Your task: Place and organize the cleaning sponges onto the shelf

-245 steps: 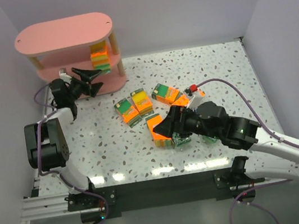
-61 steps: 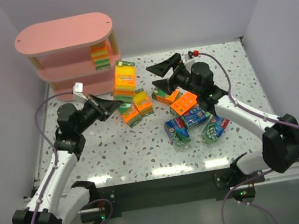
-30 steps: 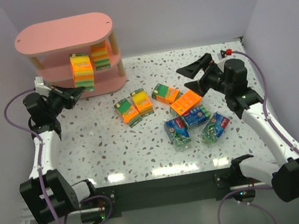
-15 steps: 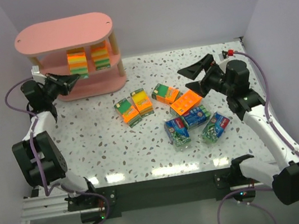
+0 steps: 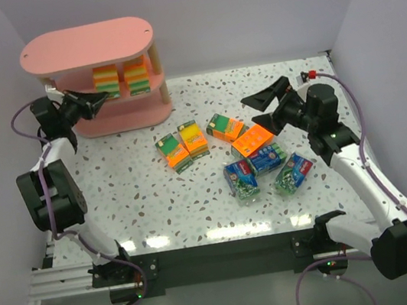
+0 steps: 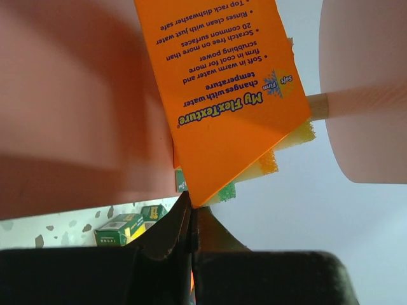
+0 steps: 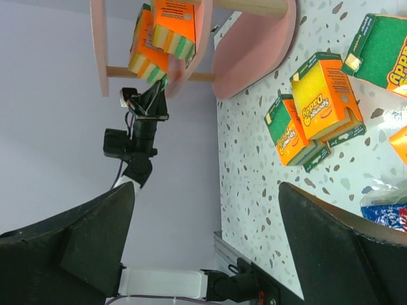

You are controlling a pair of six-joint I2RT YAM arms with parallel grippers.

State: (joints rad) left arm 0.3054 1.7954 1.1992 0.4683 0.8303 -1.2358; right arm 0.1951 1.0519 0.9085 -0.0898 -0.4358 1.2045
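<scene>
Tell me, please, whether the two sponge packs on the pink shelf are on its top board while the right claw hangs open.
Not quite: the two sponge packs are on the pink shelf's middle board, as the top external view shows; the right claw does hang open.

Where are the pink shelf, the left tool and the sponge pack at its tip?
pink shelf [image 5: 86,46], top view, top board
left tool [image 5: 102,97], top view, shut fingertips
sponge pack [image 6: 222,89], left wrist view, orange label

the gripper [image 6: 191,208] pinches, jaws closed, the lower corner of an orange sponge pack [image 6: 222,95] between pink shelf boards [image 6: 76,108].
</scene>
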